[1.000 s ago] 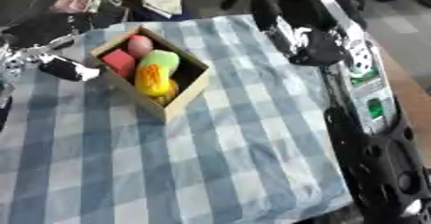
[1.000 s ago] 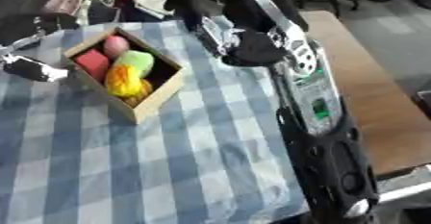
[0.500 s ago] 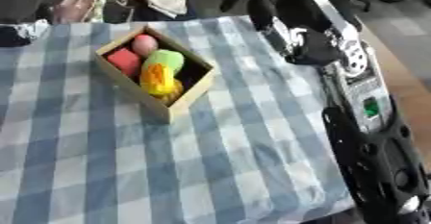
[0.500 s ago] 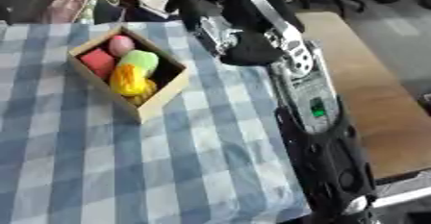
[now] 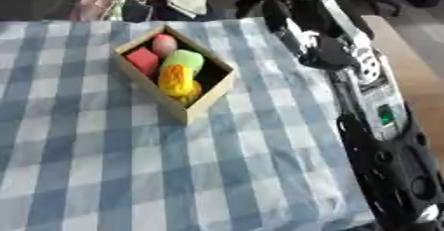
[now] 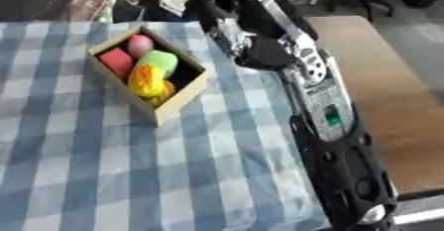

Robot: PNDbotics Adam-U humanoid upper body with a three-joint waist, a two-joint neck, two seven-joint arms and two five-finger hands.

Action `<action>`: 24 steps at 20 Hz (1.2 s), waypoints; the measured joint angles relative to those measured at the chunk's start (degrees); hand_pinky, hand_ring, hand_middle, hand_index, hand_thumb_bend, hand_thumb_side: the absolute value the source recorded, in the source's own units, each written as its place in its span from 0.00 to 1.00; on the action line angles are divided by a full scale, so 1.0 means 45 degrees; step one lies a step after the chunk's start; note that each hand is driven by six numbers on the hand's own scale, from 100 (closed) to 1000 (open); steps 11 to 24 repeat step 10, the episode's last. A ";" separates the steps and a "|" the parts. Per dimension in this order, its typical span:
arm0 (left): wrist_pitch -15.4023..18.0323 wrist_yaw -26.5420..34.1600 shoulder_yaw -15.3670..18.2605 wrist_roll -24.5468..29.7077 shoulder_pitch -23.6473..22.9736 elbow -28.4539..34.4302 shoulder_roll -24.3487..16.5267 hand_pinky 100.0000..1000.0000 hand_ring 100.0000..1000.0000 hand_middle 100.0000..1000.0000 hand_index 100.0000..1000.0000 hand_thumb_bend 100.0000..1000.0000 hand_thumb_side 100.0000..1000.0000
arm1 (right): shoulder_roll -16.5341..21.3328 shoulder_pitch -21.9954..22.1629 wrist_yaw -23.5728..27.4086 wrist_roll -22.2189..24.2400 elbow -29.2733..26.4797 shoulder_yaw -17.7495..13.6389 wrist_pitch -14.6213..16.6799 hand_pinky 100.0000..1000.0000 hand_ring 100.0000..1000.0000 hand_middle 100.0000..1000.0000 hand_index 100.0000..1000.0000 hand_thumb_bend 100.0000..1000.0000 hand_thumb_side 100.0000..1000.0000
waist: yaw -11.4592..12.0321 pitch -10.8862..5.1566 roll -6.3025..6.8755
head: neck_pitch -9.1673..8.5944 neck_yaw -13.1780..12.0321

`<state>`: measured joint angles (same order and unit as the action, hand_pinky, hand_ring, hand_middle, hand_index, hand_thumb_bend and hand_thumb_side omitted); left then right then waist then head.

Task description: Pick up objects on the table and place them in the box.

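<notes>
Gone from view, left hand; right arm point(image 5: 347, 61) flanks filled box point(image 5: 173, 79).

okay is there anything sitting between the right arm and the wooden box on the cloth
Nothing visible does. Only bare checked cloth lies between the right arm and the box, whose top is open. The right hand itself can be made out.

one box point(image 5: 209, 95), five objects inside

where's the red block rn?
In the wooden box, far-left corner in the left eye view: the red block sits beside the pink egg-shaped piece and the green piece.
</notes>
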<state>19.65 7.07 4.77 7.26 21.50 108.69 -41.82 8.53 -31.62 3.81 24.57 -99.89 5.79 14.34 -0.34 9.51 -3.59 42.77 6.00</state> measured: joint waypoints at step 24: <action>-0.1053 0.0902 0.0909 0.0493 -0.2010 0.0029 0.2707 0.71 0.68 0.70 0.82 0.00 0.53 | 0.0450 0.1220 0.1166 -0.1458 0.1040 0.0055 -0.0590 0.72 0.62 0.71 0.85 0.00 0.65 | 0.0777 -0.0003 0.0129 | 0.0232 -0.0243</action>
